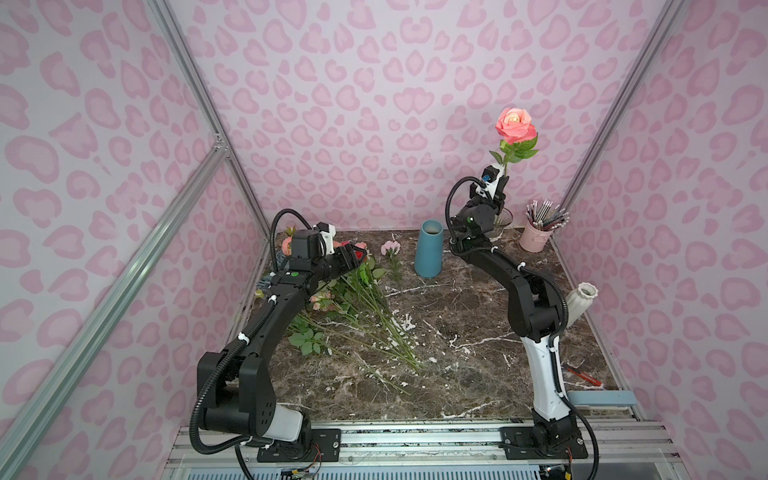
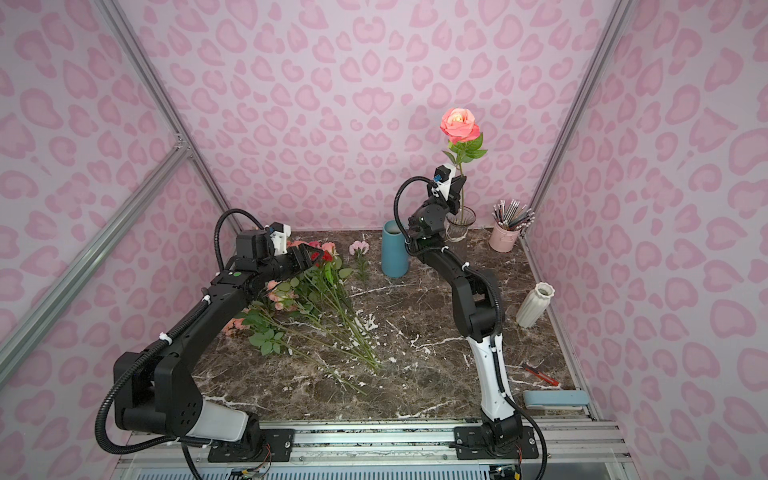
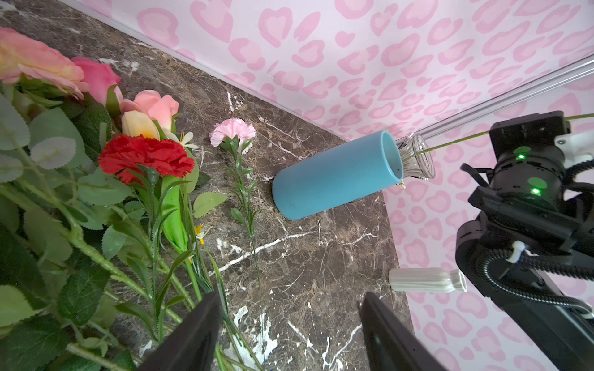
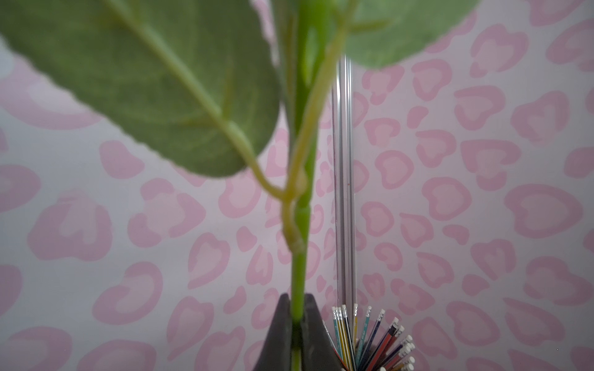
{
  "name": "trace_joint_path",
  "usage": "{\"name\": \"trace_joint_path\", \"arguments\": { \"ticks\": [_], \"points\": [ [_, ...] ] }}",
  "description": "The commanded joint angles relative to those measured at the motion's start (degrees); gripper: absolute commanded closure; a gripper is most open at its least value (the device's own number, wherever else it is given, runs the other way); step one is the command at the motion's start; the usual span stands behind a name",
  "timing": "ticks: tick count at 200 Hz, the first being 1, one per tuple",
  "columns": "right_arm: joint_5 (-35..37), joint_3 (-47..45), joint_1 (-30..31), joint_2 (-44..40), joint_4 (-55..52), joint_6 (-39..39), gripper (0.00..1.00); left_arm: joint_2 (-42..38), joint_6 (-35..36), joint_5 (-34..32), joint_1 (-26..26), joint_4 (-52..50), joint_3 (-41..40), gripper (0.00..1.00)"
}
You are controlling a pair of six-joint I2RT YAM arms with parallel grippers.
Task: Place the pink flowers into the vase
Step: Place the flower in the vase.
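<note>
Right gripper is clamping rose stem, apparently in glass vase at one o'clock; left gripper is hovering, jaws spread, empty.

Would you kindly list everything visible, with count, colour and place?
Glass vase: one, clear, back right.
Rose: one, pink, stem in glass vase.
Blue vase: one, back centre.
Ribbed vase: one, white, right edge.
Pencil cup: one, pink, back right corner.
Flower pile: several, mostly pink, left.
Red carnation: one, in pile.
Pink carnation: one, beside blue vase.
Tool: one, red, front right.
Flat bar: one, bluish, front right.
Left gripper: fingers open, above pile.
Right gripper: shut on rose stem.
</note>
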Motion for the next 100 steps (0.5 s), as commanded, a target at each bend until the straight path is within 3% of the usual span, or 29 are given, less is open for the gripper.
{"name": "trace_joint_path", "arguments": {
  "ticks": [1,52,100],
  "points": [
    [0.14,1.87,-1.02,1.20,-7.94,6.43,1.00,0.18,0.07,0.14,0.09,2.70,-0.09,0.28],
    [-2.67,5.12,-3.54,1.93,-29.45,23.43,1.00,0.26,-0.11,-0.33,0.45,2.69,-0.27,0.27],
    [-5.22,4.90,-3.80,1.91,-40.48,30.83,1.00,0.23,-0.09,-0.93,0.73,2.28,-0.20,0.24]
  ]
}}
